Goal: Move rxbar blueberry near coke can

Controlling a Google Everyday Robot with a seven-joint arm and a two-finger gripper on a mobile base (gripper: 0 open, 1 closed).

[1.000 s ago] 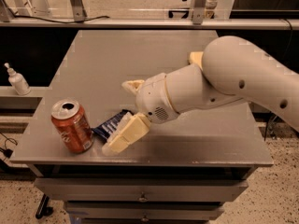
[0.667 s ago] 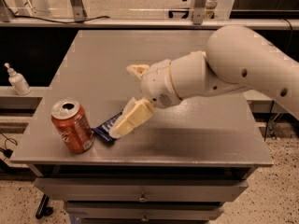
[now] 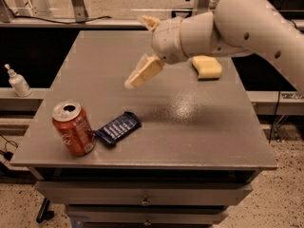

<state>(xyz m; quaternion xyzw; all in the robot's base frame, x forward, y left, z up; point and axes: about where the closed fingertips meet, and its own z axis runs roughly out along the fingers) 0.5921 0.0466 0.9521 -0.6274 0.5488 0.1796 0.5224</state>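
Note:
The rxbar blueberry (image 3: 118,127), a flat dark-blue bar, lies on the grey table (image 3: 190,122) near the front left, its left end just beside the coke can (image 3: 72,128). The can stands upright, red-orange with a silver open top. My gripper (image 3: 135,51) is raised above the table's middle, up and to the right of the bar, well apart from it. Its cream fingers (image 3: 144,71) are spread open and hold nothing.
A yellow sponge (image 3: 207,66) lies at the table's back right, partly behind my arm (image 3: 237,23). A small white pump bottle (image 3: 18,82) stands on a ledge left of the table. Drawers sit under the table's front edge.
My gripper has lifted up and away to the back right. The bar now lies uncovered beside the can.

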